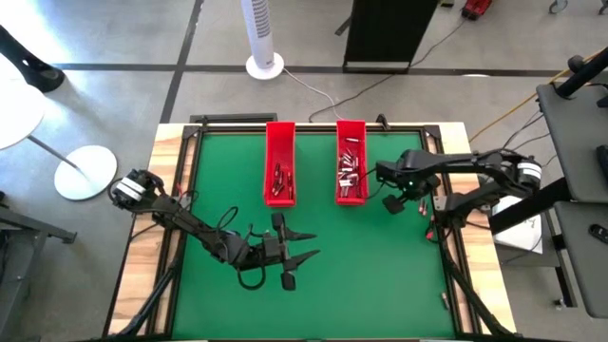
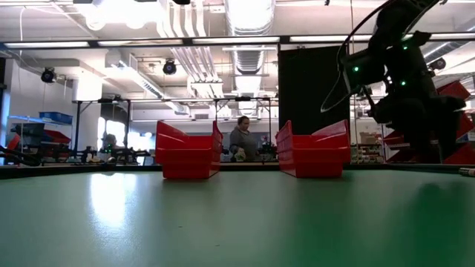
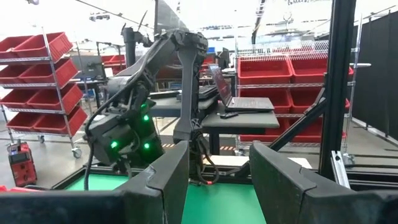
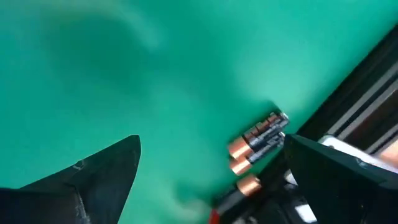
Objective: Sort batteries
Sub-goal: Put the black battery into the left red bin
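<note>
Batteries (image 1: 351, 169) in the right red tray (image 1: 351, 133) are too small to count.

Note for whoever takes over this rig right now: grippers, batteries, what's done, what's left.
Left gripper: open, empty, hovering high over the green mat in front of the trays.
Right gripper: open, just right of the right tray, holding nothing.
Batteries: a few in the left tray, many more in the right tray, and a small cluster on the mat beside one right finger.
Done: both trays hold some.
Left: that cluster, and probably more sorting.
</note>
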You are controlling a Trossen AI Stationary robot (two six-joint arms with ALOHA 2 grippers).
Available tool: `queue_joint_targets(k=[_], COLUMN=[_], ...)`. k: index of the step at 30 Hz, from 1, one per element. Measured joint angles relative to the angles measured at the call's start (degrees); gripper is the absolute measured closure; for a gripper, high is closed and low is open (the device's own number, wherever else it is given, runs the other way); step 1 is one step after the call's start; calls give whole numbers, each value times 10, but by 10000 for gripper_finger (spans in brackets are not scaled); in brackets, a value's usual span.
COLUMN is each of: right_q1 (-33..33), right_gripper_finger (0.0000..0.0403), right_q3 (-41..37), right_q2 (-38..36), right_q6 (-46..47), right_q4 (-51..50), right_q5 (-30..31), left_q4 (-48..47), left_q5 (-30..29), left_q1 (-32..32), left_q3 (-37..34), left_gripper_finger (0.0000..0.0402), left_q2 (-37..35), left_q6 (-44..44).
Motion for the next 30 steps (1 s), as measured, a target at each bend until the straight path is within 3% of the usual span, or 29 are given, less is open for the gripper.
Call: queue_joint_targets(k=[9, 13, 16, 20, 25, 30], right_q1=[36, 57, 57, 40, 23, 26], right_gripper_finger=[14, 14, 16, 32, 69, 103], right_q3=[-97, -124, -126, -123, -119, -108], right_q2=[-98, -148, -167, -144, -60, 7], right_q6=[180, 252, 271, 269, 203, 169], right_q4=[145, 109, 117, 117, 106, 102], right_q5=[62, 129, 140, 124, 66, 65], left_q4=[0, 0, 0, 0, 0, -6], left_q5=[0, 0, 0, 0, 0, 0], left_q1=[-2, -2, -2, -2, -5, -11], left_q3=[0, 0, 0, 1, 3, 3], left_gripper_finger=[253, 253, 253, 253, 253, 253], left_q2=[0, 0, 0, 0, -1, 0], left_q6=[3, 9, 18, 23, 21, 21])
